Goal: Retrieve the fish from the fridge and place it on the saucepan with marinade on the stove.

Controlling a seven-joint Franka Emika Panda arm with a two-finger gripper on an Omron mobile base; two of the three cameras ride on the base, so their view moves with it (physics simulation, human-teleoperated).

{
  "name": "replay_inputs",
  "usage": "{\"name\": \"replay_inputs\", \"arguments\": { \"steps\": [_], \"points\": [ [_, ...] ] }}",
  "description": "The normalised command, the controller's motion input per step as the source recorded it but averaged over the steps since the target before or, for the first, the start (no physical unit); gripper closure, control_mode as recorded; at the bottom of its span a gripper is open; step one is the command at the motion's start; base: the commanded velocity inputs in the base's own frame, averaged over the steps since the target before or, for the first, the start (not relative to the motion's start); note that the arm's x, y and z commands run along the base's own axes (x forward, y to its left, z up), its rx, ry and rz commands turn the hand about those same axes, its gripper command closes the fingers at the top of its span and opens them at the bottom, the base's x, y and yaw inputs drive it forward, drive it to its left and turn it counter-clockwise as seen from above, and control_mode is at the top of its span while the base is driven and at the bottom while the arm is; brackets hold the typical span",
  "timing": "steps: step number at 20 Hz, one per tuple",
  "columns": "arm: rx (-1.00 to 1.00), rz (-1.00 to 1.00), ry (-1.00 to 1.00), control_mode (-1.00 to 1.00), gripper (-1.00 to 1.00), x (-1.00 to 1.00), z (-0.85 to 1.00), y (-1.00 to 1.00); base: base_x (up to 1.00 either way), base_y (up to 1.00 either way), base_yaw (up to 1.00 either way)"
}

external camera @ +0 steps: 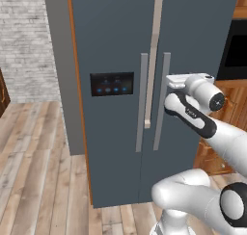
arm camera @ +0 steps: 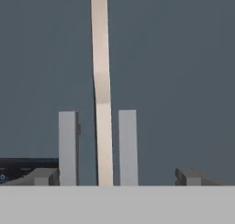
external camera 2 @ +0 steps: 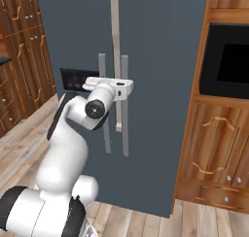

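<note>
The tall blue-grey fridge stands right in front of me. A narrow pale strip runs down between its two doors. Its two long grey handles hang side by side. My gripper is open and empty, level with the upper part of the handles and a short way in front of them. Its fingertips stand wide apart, outside both handles. The fish, the saucepan with marinade and the stove are out of view.
A black panel with blue lights sits on the left door. Wooden cabinets with a dark built-in oven flank the fridge on the right. A brick wall and wood floor lie to the left.
</note>
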Motion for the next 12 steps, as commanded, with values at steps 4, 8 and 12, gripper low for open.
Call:
{"name": "replay_inputs", "arguments": {
  "steps": [4,8,12],
  "points": [
    [0.00,0.00,0.00,-1.00,-1.00,0.39,-0.04,-0.01,0.00,0.00,0.00],
    [0.00,0.00,0.00,-1.00,-1.00,0.41,-0.06,0.00,0.00,0.00,0.00],
    [0.00,0.00,0.00,-1.00,-1.00,0.43,-0.05,0.00,0.00,0.00,0.00]
  ]
}}
